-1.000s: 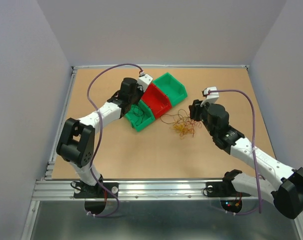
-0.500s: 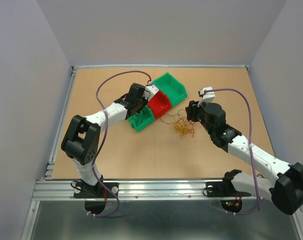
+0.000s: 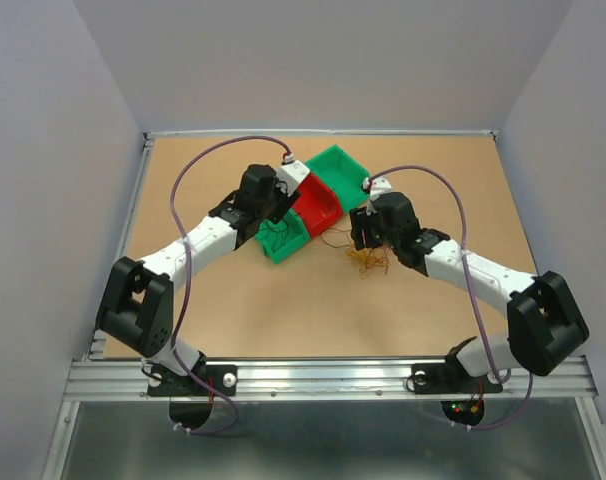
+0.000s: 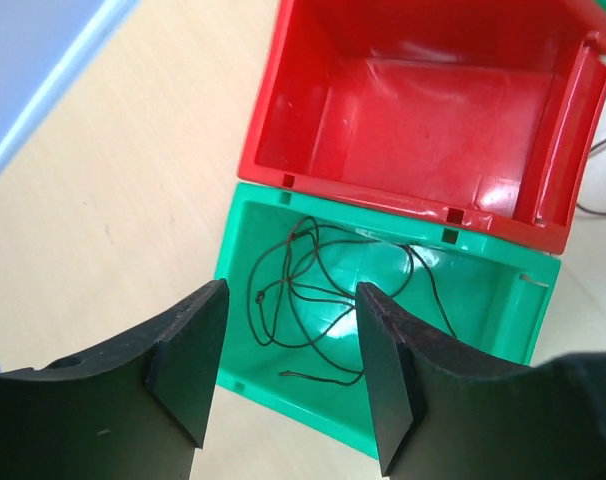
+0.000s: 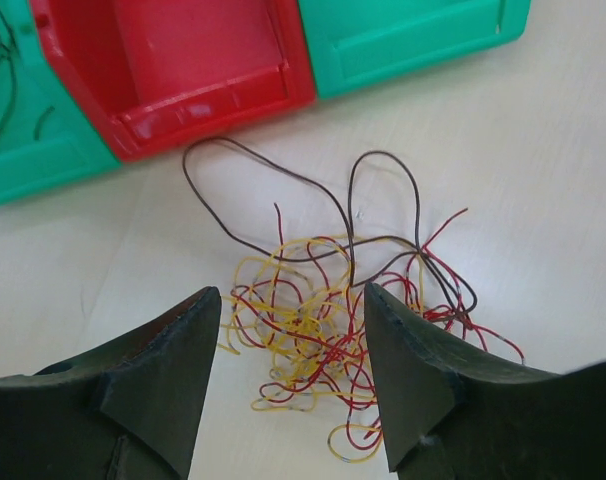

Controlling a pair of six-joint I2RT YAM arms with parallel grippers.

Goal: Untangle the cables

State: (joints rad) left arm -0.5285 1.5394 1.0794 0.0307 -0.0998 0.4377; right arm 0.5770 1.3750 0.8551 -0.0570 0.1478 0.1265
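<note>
Right hand (image 5: 291, 300) open over red-yellow cables (image 5: 313, 345), left hand (image 4: 291, 295) open above green bin (image 4: 488, 300) holding dark cable (image 4: 305, 300), red bin (image 4: 403, 110) adjoining

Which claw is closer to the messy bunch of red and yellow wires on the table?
Right. The right claw hangs directly above the tangled red and yellow wires; the left claw is over the green plastic bin holding black wire.

Three bins are set in a diagonal row on the tan surface (image 3: 433, 170): a near green bin (image 3: 288, 250), a red bin (image 3: 318, 205) and a far green bin (image 3: 348, 172). A tangle of red and yellow cables (image 3: 368, 260) lies just beside the row, below the right tool (image 3: 361, 232). The left tool (image 3: 276, 212) is held over the near green bin, where a dark strand (image 3: 275, 238) appears to lie.
</note>
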